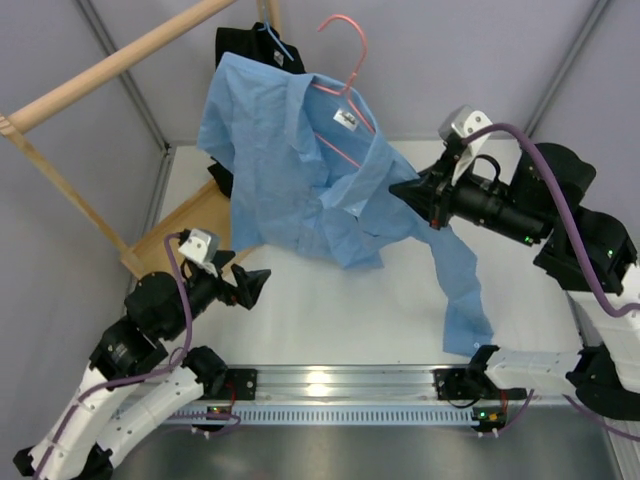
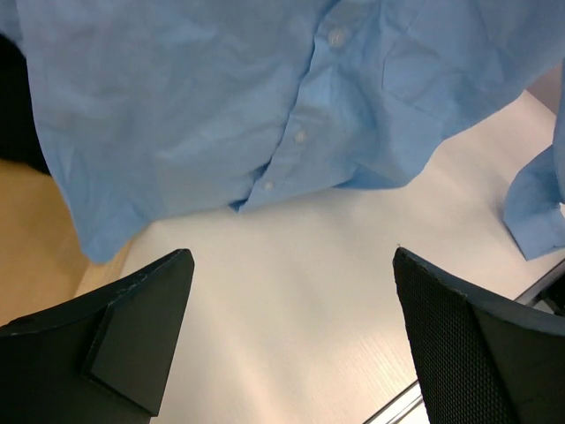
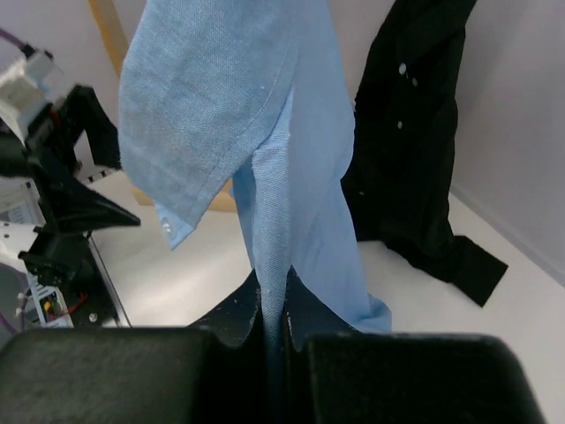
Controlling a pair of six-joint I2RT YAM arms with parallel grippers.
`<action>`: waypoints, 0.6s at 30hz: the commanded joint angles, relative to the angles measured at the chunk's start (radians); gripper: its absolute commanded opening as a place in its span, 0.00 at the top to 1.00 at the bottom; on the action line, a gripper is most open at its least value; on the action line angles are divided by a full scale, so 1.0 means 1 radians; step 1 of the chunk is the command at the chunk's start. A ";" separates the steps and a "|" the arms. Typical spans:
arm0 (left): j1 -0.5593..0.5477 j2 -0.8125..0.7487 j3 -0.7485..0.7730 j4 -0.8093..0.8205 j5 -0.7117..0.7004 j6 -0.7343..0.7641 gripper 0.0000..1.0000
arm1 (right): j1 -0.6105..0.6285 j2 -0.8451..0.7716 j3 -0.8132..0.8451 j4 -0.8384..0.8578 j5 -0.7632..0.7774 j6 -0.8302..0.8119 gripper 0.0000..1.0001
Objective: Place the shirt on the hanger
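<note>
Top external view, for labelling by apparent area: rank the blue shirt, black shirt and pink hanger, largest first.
1. blue shirt
2. black shirt, mostly hidden behind it
3. pink hanger, just thin wire

Bright, even light, faint shadow under the shirt (image 1: 290, 150), glare on the front rail (image 1: 318, 381), close foregrounds soft.

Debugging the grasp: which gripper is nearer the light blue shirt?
Right. The right gripper is shut on the light blue cloth shirt; the left gripper is open, short of it.
</note>
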 commanded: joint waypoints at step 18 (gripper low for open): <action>0.005 -0.310 -0.168 0.126 -0.179 -0.106 0.02 | 0.007 0.274 0.478 0.264 -0.158 0.104 1.00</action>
